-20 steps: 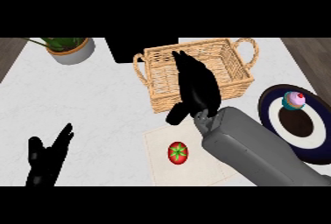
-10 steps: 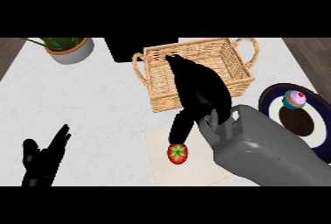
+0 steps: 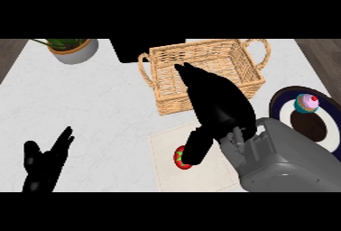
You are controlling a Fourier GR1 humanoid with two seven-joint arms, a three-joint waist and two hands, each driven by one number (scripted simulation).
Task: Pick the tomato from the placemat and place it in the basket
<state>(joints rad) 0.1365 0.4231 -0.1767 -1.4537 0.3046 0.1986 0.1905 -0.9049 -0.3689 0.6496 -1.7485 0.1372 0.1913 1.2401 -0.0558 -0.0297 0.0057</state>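
A red tomato with a green top lies on the pale placemat in the lower middle of the head view. My right hand hangs over it with fingers stretched up toward the basket and the thumb pointing down across the tomato's right side, hiding part of it. The fingers are straight and hold nothing. The wicker basket with two handles stands just behind the placemat. My left hand rests open at the lower left, fingers up.
A dark plate with a cupcake sits at the right edge. A potted plant stands at the back left. A dark object lies behind the basket's left side.
My right hand has come down and toward me, so its thumb now overlaps the tomato. The left hand has stayed about where it was. The tomato has stayed on the placemat.
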